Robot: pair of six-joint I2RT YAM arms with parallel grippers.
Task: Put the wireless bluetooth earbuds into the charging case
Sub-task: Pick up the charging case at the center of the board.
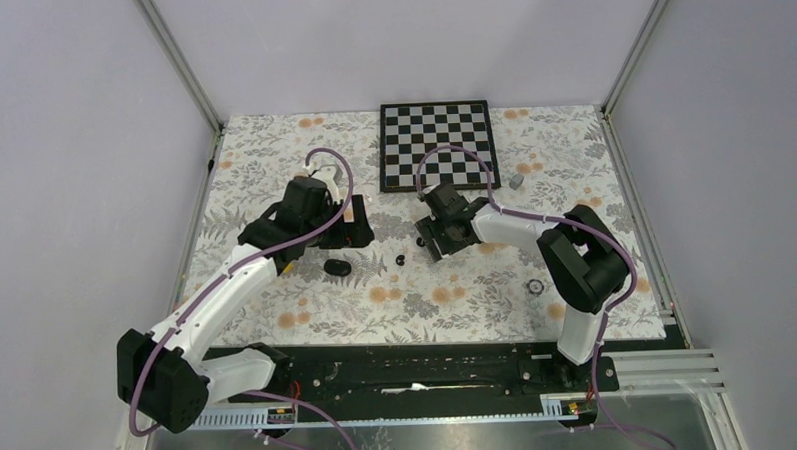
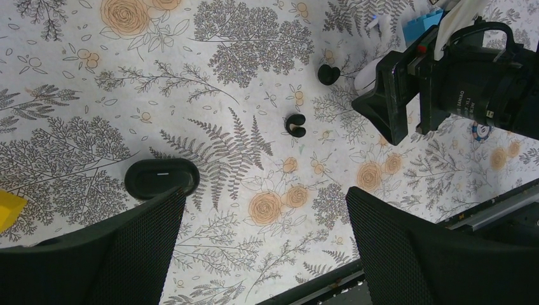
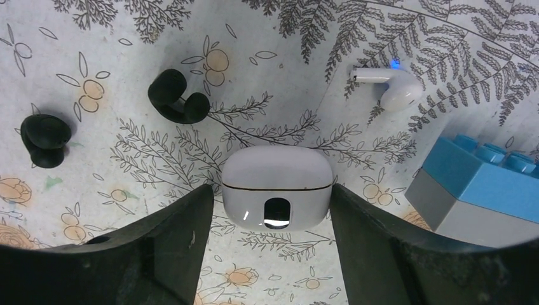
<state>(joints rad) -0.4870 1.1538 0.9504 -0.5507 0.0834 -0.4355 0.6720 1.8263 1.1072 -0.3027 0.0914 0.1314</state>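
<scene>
A white charging case (image 3: 277, 178), lid closed, lies on the floral cloth between the fingers of my right gripper (image 3: 272, 210). The jaws are open and straddle it, with a thin gap on the left and the right finger at its side. Two black earbuds (image 3: 178, 96) (image 3: 44, 138) lie beyond it to the left. One white earbud (image 3: 391, 86) showing a blue light lies to the right. My left gripper (image 2: 266, 203) hangs wide open over bare cloth, a black oval case (image 2: 161, 178) by its left finger. The black earbuds (image 2: 295, 124) (image 2: 328, 74) also appear in the left wrist view.
A blue and grey toy brick (image 3: 477, 190) stands right of the white case. A chessboard (image 1: 437, 144) lies at the back, with a small grey object (image 1: 516, 181) beside it. A small dark ring (image 1: 536, 286) sits near the right arm. A yellow piece (image 2: 9, 210) lies left of the left gripper.
</scene>
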